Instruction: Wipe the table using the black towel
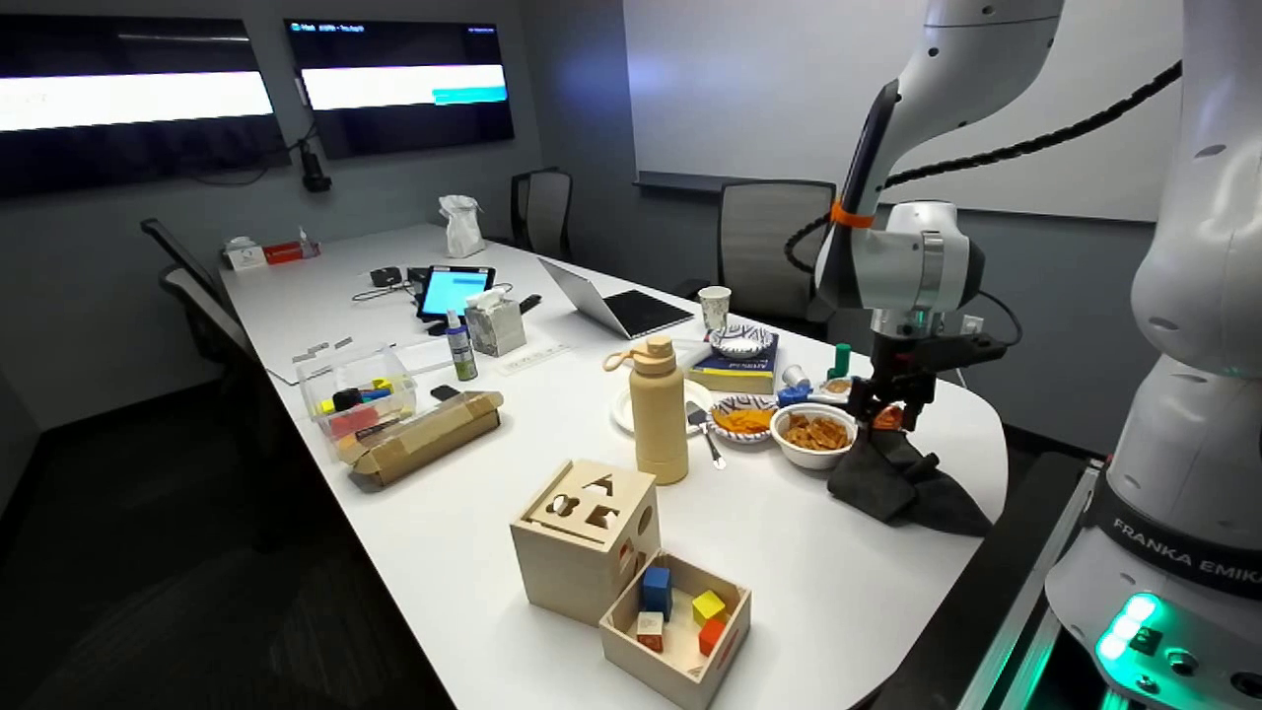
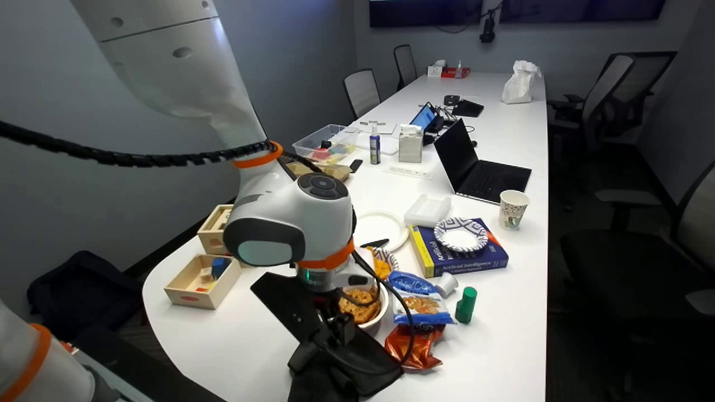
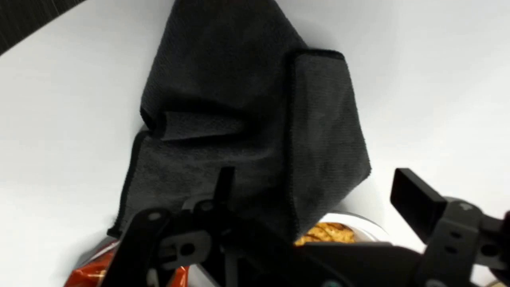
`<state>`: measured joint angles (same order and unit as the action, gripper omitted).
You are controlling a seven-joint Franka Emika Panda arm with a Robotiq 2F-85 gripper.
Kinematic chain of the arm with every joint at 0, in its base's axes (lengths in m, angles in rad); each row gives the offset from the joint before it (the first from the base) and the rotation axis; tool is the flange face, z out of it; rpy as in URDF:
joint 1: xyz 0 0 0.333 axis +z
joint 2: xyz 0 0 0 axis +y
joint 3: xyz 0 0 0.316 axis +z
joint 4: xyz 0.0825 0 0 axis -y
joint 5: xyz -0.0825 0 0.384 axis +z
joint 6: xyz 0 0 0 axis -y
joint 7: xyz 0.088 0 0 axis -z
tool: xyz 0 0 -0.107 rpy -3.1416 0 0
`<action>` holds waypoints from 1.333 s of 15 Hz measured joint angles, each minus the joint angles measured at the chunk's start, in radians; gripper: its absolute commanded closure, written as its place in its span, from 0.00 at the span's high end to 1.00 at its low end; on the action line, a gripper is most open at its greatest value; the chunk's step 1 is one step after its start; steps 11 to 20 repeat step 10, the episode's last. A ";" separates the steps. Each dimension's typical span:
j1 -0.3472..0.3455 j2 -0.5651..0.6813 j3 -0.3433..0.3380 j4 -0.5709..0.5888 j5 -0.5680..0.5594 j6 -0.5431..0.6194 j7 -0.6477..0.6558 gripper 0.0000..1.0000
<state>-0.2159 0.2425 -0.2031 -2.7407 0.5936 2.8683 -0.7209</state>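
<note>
The black towel (image 1: 877,478) lies folded and rumpled on the white table (image 1: 799,592), near its rounded end beside the robot base. In the wrist view the towel (image 3: 239,79) fills the middle, with one corner across the sight of a snack bowl. It also shows at the bottom of an exterior view (image 2: 321,385), partly behind the gripper. My gripper (image 3: 314,191) is open, its two fingertips wide apart. It points down over the towel's bowl-side end, in both exterior views (image 1: 889,409) (image 2: 329,335). I cannot tell whether the fingers touch the cloth.
The white snack bowl (image 1: 813,439) stands right beside the towel. A red-orange packet (image 2: 416,349) and a blue packet (image 2: 422,301) lie near the gripper. A green cylinder (image 2: 466,305), a tan bottle (image 1: 659,414), a book (image 2: 463,257) and wooden boxes (image 1: 582,552) stand further off.
</note>
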 measured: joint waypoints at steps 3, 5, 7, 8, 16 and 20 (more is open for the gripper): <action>0.067 -0.042 -0.002 0.000 -0.001 -0.008 -0.018 1.00; 0.122 -0.072 -0.001 0.000 -0.007 -0.008 -0.025 1.00; 0.180 -0.097 -0.001 0.000 -0.030 -0.008 -0.022 1.00; 0.209 -0.107 -0.001 0.000 -0.048 -0.008 -0.013 1.00; 0.261 -0.127 -0.003 0.000 -0.095 -0.008 0.015 1.00; 0.261 -0.127 -0.003 0.000 -0.095 -0.008 0.015 1.00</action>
